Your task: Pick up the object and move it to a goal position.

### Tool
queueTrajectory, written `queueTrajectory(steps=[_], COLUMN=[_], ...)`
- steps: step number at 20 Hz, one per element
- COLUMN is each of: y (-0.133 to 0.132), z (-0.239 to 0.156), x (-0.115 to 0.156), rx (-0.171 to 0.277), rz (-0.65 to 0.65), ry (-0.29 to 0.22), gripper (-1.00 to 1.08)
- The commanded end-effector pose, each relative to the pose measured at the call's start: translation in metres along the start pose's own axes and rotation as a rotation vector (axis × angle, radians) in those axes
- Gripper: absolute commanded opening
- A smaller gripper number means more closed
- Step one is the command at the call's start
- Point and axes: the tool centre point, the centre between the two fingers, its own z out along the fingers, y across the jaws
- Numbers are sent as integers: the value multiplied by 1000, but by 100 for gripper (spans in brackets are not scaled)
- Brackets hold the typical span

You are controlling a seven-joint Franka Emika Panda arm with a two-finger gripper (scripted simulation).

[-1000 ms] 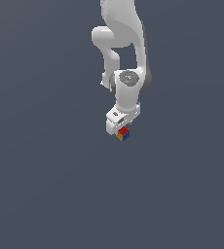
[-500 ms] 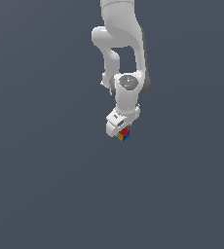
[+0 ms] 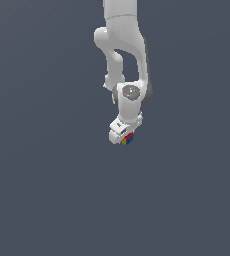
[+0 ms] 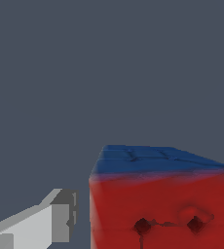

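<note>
Near the centre of the exterior view, a little toward 1 o'clock, the white arm (image 3: pixel 122 55) comes down from the top edge and bends to its round wrist joint (image 3: pixel 131 92). Below the wrist, at about 7 o'clock from it, sits the gripper (image 3: pixel 125 137), and the cube (image 3: pixel 127 139) is at its tip, touching the white body. In this view the cube is very small; I can see a red face, a yellow face toward the exterior view's left and a blue face toward the exterior view's right. All around is a plain dark grey-blue surface (image 3: pixel 47 190). From here I cannot tell if the cube stands on this surface or hangs over it, because no shadow is visible.

The wrist view shows what the exterior view cannot. One grey-white finger (image 4: pixel 41 223) is seen as a flat blocky shape, and just beside it the cube (image 4: pixel 162 204) fills a large part of the picture. Its big red face has two small dark holes with thin cracks between them, and a blue face lies behind it. A narrow dark gap is seen between this finger and the red face. The second finger is not visible, so I cannot tell if the jaws pinch the cube or stand spread around it.
</note>
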Motion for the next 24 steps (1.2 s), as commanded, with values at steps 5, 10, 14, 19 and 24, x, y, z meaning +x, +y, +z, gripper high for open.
queueTrajectory(steps=[5, 10, 14, 19, 24], y=[0, 0, 2, 9, 23], z=[1, 1, -2, -16, -43], x=[0, 0, 0, 1, 2], rx=[-1, -1, -2, -2, -1], rz=[0, 0, 1, 1, 0], ry=[1, 1, 1, 1, 1], gripper=[-100, -100, -100, -100, -100])
